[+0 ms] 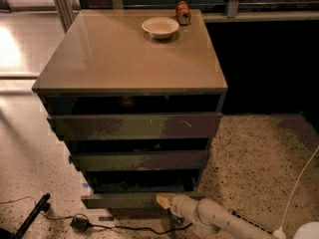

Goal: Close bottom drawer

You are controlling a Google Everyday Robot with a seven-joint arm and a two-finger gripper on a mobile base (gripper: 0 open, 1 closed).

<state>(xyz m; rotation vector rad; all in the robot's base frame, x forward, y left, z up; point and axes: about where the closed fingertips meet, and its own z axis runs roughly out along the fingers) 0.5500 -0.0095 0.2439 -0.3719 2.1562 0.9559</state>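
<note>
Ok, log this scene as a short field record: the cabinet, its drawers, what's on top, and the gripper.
furniture: square tan-topped cabinet with three dark drawers
upper fronts: scratched top drawer; slim middle drawer
task item: wide, slim grey-brown bottom drawer, dark gap above its front, looks not fully shut
on top: round white bowl; orange can beside it, near the far edge
gripper: at the bottom drawer's front, slightly right of centre, arm entering from the lower right
floor: black cable
</note>
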